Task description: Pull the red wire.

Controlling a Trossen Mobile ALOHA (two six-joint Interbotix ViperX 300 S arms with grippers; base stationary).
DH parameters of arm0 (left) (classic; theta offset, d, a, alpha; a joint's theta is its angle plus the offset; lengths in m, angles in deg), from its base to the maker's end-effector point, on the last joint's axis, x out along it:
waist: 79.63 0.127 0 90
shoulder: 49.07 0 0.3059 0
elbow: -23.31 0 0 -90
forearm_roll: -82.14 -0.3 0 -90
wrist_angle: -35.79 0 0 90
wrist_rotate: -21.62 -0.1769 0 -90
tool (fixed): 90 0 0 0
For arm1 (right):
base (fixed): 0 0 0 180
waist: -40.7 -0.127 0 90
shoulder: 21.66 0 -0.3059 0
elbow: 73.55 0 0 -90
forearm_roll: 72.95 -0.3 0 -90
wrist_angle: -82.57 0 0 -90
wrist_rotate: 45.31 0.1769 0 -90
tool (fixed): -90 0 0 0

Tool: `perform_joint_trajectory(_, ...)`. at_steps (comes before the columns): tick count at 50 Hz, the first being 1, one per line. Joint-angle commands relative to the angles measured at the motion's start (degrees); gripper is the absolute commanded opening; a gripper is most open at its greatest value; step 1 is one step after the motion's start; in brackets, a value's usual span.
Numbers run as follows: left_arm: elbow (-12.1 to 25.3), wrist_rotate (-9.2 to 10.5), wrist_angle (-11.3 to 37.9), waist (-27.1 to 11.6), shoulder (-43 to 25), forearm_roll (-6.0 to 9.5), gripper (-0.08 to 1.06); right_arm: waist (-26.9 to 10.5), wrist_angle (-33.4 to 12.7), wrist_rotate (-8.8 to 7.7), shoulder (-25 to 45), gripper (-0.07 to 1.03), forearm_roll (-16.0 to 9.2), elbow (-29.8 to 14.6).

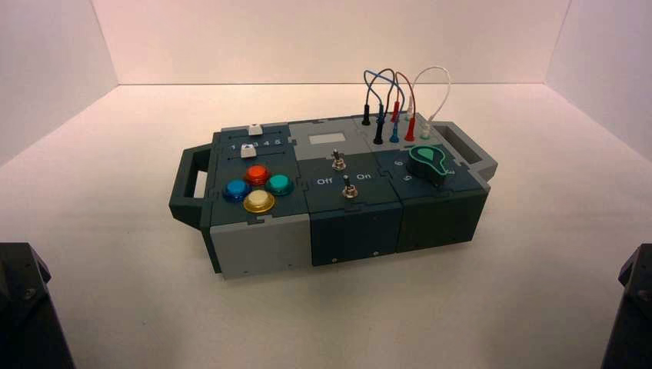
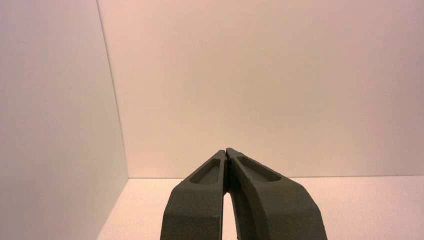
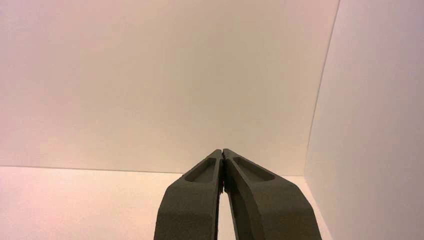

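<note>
Wires crowd the far right corner of the box (image 1: 261,238), and your red wire (image 1: 407,91) is there: a dark-red loop, both red plugs seated in the panel, between the blue wire (image 1: 374,77) on its left and the white wire (image 1: 438,73) on its right. Count four leads, a black one (image 1: 388,77) included. You also have four round buttons (image 1: 259,201) on the near left, two white sliders (image 1: 247,151) behind them, two toggle switches (image 1: 350,187) mid-box and one teal knob (image 1: 429,161). Left gripper (image 2: 227,152) and right gripper (image 3: 222,152) are both clenched on nothing, parked near you, well apart from the box.
</note>
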Motion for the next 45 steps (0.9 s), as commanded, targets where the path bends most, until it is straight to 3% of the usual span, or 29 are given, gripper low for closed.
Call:
perform_joint_trajectory(1, 1.6, -0.09, -0.3, -0.3, -0.2, 0.09, -0.03, -0.1, 0.2, -0.09, 0.1, -0.02, -0.1, -1.9)
perform_joint_trajectory(21, 1.9, 0.26, 1.8, -1.4, -0.2, 0.44, -0.03, -0.3, -1.8, 0.00, 0.2, -0.02, -0.2, -2.1)
perform_joint_trajectory(32, 3.1, 0.53, 11.2, -13.6, -0.2, 1.14, -0.03, -1.8, -6.2, 0.09, 0.2, -0.03, -0.3, -2.5)
perform_joint_trajectory(36, 3.3, 1.05, 12.3, -15.4, 0.0, 1.76, -0.03, -1.8, -6.6, 0.09, 0.2, -0.02, -0.3, -2.6)
perform_joint_trajectory(38, 3.7, 1.93, 14.7, -18.1, 0.7, 2.64, -0.03, -1.8, -7.0, 0.09, 0.2, -0.02, -0.3, -2.7)
perform_joint_trajectory(45, 4.0, 4.48, 17.8, -21.0, 1.5, 2.90, -0.03, -1.8, -8.1, 0.09, 0.7, -0.02, -0.3, -3.0)
